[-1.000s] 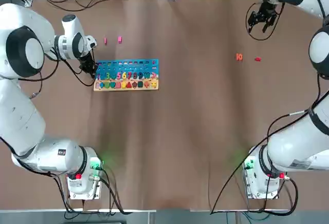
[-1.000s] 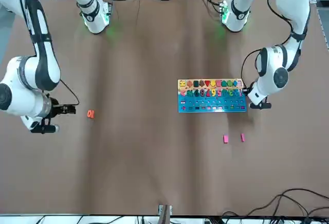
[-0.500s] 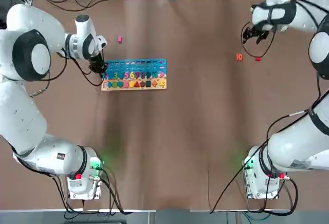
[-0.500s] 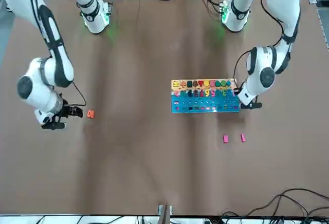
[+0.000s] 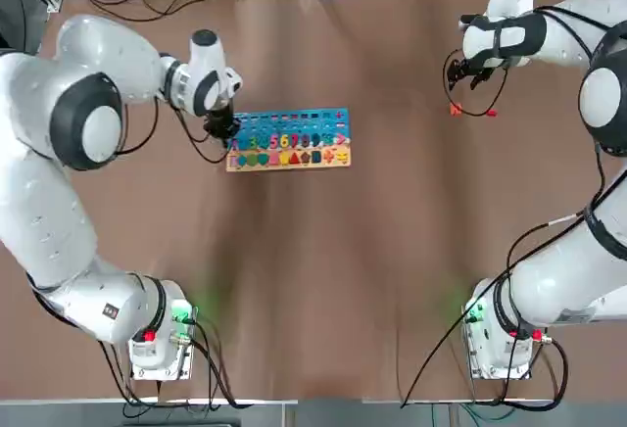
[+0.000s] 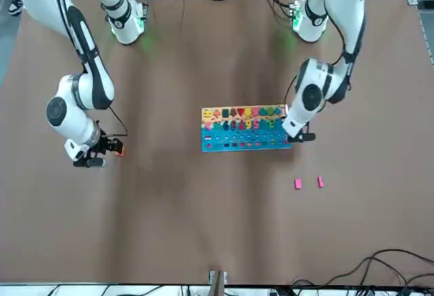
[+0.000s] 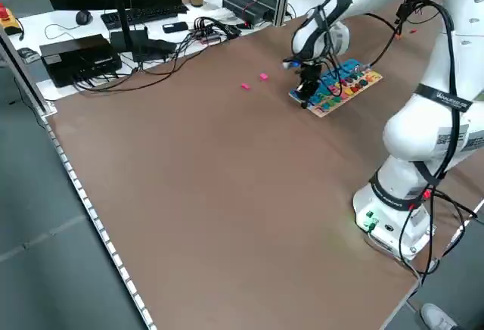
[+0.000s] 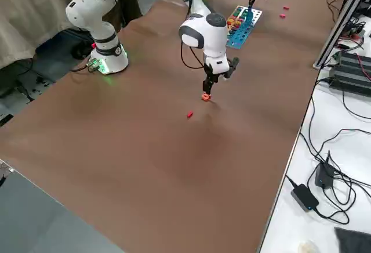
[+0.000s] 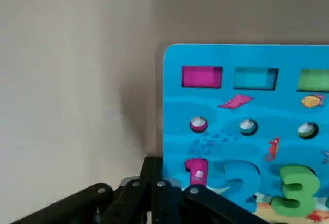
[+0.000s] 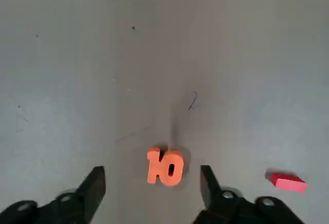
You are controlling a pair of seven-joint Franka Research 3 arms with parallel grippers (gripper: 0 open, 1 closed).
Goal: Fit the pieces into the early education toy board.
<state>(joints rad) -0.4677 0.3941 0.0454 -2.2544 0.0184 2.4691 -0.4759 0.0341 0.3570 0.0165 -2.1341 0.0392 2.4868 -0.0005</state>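
Left of the middle of the table in the top view, the left gripper [image 5: 221,129] is closed tight against the left edge of the toy board [image 5: 290,138]. In the front view, two pink pieces [image 6: 308,182] lie apart beyond it. The right wrist view shows the right gripper [image 10: 151,187] spread open around the orange piece [image 10: 164,167] — the red piece [image 10: 288,182] lies just beside.
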